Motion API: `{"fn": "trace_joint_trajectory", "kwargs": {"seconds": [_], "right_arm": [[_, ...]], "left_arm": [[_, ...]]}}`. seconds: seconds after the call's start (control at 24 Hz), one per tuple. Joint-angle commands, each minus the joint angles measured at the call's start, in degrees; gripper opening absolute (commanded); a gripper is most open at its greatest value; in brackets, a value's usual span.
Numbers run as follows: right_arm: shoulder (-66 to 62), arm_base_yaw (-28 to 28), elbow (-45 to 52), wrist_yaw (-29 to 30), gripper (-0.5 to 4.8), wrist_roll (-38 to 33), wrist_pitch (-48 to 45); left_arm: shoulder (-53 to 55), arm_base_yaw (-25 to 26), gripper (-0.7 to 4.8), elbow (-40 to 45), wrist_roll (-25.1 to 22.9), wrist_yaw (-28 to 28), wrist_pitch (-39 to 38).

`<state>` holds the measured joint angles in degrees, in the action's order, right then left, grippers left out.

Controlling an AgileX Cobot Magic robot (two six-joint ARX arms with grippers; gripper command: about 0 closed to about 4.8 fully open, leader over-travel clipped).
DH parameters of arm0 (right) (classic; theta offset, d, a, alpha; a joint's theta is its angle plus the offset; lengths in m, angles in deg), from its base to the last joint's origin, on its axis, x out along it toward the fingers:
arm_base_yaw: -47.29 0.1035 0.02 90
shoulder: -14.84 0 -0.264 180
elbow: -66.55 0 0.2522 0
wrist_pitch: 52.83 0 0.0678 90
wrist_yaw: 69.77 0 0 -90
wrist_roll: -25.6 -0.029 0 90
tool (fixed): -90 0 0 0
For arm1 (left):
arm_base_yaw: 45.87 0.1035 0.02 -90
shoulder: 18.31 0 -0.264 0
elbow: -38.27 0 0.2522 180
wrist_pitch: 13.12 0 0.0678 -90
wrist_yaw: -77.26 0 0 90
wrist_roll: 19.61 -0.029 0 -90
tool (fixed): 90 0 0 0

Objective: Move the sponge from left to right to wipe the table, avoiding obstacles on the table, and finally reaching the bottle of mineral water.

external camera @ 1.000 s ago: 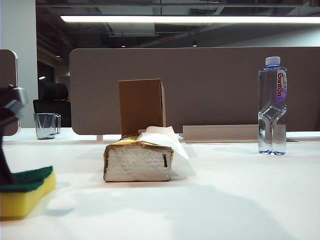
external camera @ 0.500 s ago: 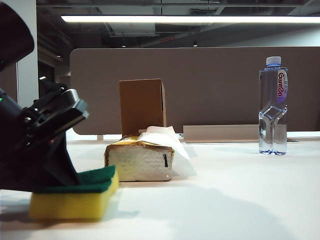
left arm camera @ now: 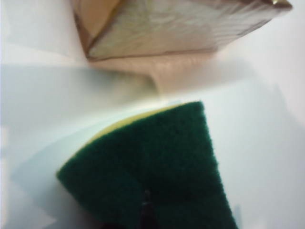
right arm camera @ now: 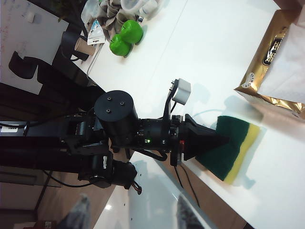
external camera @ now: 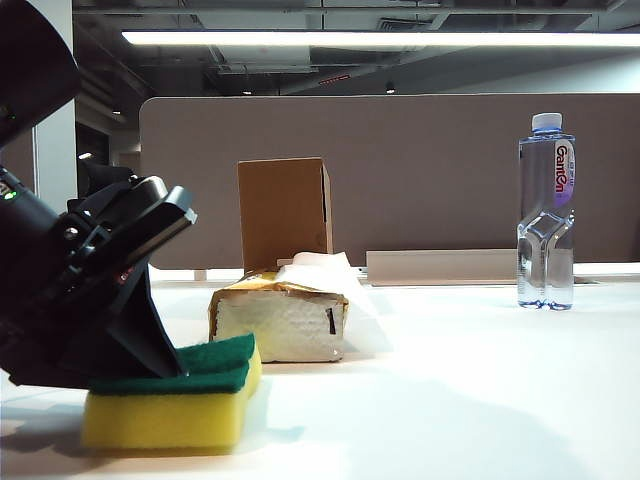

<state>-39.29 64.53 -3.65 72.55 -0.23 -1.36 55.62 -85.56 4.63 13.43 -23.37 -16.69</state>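
Observation:
The yellow sponge (external camera: pixel 170 410) lies flat on the white table (external camera: pixel 450 400) with its green layer (left arm camera: pixel 157 176) up. My left gripper (external camera: pixel 160 355) is shut on the sponge, pressing down from the left. The sponge's right end sits just short of the gold-and-white tissue pack (external camera: pixel 280 322), which also shows in the left wrist view as the pack (left arm camera: pixel 176 24) close ahead. Behind the pack stands the brown cardboard box (external camera: pixel 283 212). The bottle of mineral water (external camera: pixel 545 215) stands far right. My right gripper (right arm camera: pixel 133 214) hangs open and empty, looking at the sponge (right arm camera: pixel 236 150) from off the table.
A brown divider panel (external camera: pixel 420 170) runs along the table's far edge, with a low grey ledge (external camera: pixel 440 266) in front of it. In the right wrist view green dumbbells (right arm camera: pixel 125 37) and clutter lie at the far end, and the table's edge (right arm camera: pixel 200 191) runs beneath the left arm.
My left gripper has slid the sponge rightwards along the table, from the left edge of view to just beside the tissue pack. The arm now hides the glass mug.

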Motion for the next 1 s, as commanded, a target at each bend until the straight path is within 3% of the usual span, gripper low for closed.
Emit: {"fn": "trace_joint_trajectory", "kwargs": {"seconds": [0.04, 0.25, 1.0], "right_arm": [[0.3, 0.0, -0.3, 0.4, 2.34, 0.4, -0.2], [0.3, 0.0, -0.3, 0.4, 2.34, 0.4, -0.2], [0.4, 0.0, -0.3, 0.4, 2.34, 0.4, 0.0]], "left_arm": [[0.7, -0.3, -0.06, 0.2, 0.0, -1.2, 0.0], [4.0, -0.3, -0.06, 0.0, 0.5, -4.2, 6.1], [6.8, -2.3, 0.01, -3.0, 0.0, -4.3, 8.0]]}}
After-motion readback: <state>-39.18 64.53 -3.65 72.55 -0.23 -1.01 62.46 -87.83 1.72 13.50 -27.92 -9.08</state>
